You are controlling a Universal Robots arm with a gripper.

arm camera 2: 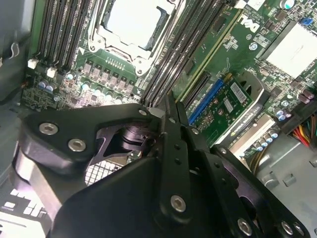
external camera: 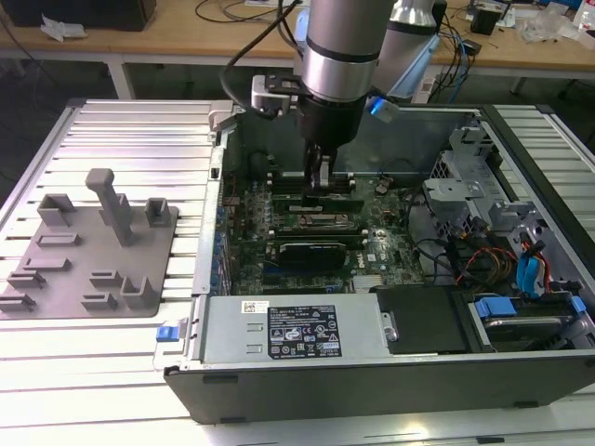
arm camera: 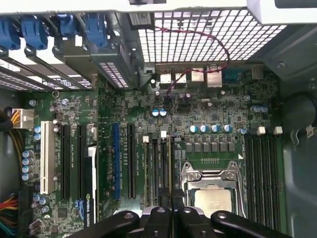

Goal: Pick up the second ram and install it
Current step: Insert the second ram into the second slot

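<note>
My gripper (external camera: 321, 186) reaches straight down into the open computer case (external camera: 200, 279). Its two black fingers are pressed together with no gap showing in both wrist views. The fingertips (arm camera 2: 172, 105) sit right over the bank of long black memory slots (arm camera: 157, 168) beside the processor socket (arm camera: 210, 196). The same slots (arm camera 2: 173, 64) and socket (arm camera 2: 133, 25) lie just beyond the tips in the second wrist view. The second ram is hidden beneath the fingers (arm camera: 166, 210); I cannot tell whether it is between them or in a slot.
A black card with white lettering (external camera: 321, 251) stands in the board close to the gripper. Another bank of memory slots (arm camera: 262, 173) lies on the socket's other side. A grey fixture (external camera: 88, 246) rests on the ribbed table at the exterior view's left. Cables and drive bays (external camera: 521, 269) crowd the case's right.
</note>
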